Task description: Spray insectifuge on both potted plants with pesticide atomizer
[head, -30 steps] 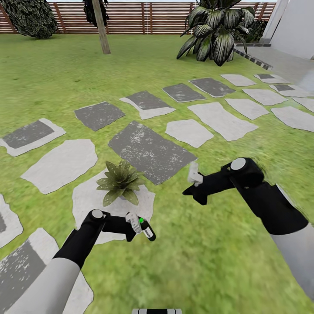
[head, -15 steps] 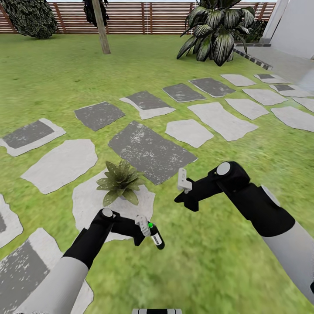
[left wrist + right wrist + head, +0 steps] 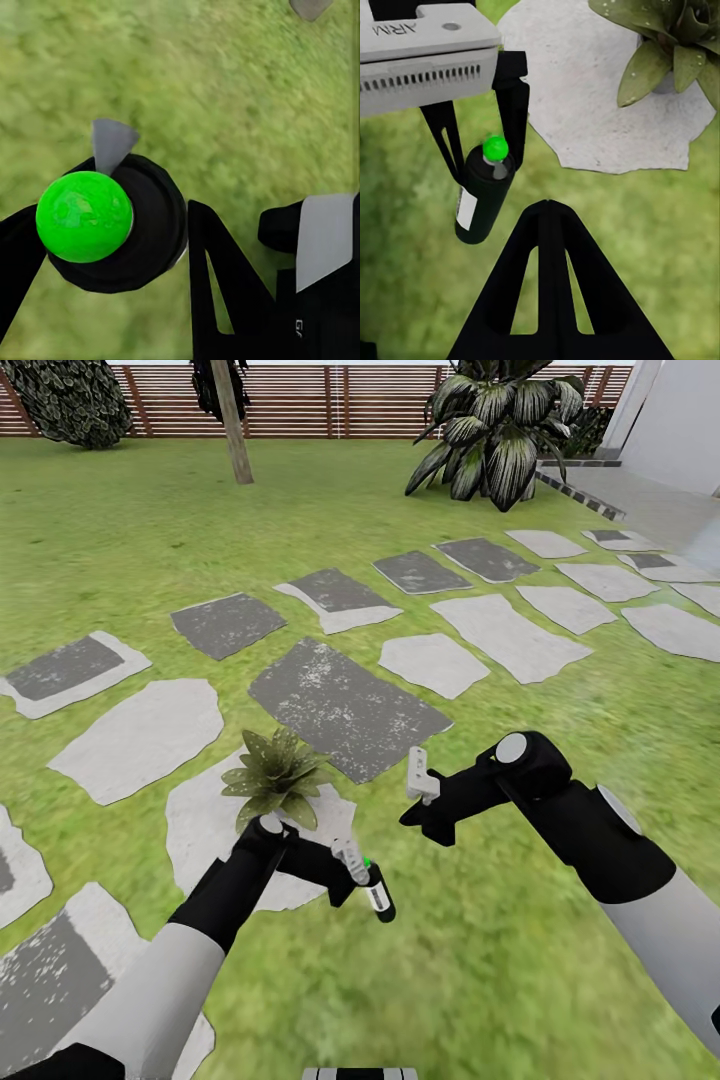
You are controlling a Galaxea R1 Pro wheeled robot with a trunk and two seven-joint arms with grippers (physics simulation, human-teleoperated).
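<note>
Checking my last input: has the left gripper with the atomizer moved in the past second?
Yes. In the head view the left gripper, shut on the pesticide atomizer, has shifted rightward off the pale stepping stone onto grass.

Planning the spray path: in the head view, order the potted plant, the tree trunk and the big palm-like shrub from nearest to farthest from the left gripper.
1. Small green-leaved potted plant, just beyond the left gripper.
2. Brown tree trunk, far back left.
3. Big dark palm-like shrub, far back right; nearly level with the trunk, too close to call.
</note>
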